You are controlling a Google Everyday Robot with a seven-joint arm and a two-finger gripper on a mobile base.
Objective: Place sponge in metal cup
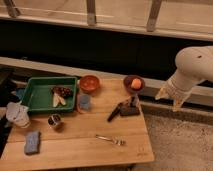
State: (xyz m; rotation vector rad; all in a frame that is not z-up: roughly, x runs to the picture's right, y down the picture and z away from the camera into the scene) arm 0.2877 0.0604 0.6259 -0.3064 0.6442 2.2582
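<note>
The dull-blue sponge (32, 142) lies flat near the table's front left corner. The small silvery metal cup (54, 121) stands upright up and to the right of it, about a sponge's length away, in front of the green tray (37, 100). My gripper (170, 99) hangs at the end of the white arm (195, 67), off the table's right edge and far from both. Its two pale fingers (162, 93) point down, spread apart, with nothing between them.
A whitish translucent cup (17, 114) stands left of the metal cup. A blue pad with an orange edge (84, 102) lies by the tray. An orange bowl (89, 83), a bowl with an orange fruit (134, 83), dark utensils (122, 109) and a fork (111, 140) are on the wooden table (90, 150).
</note>
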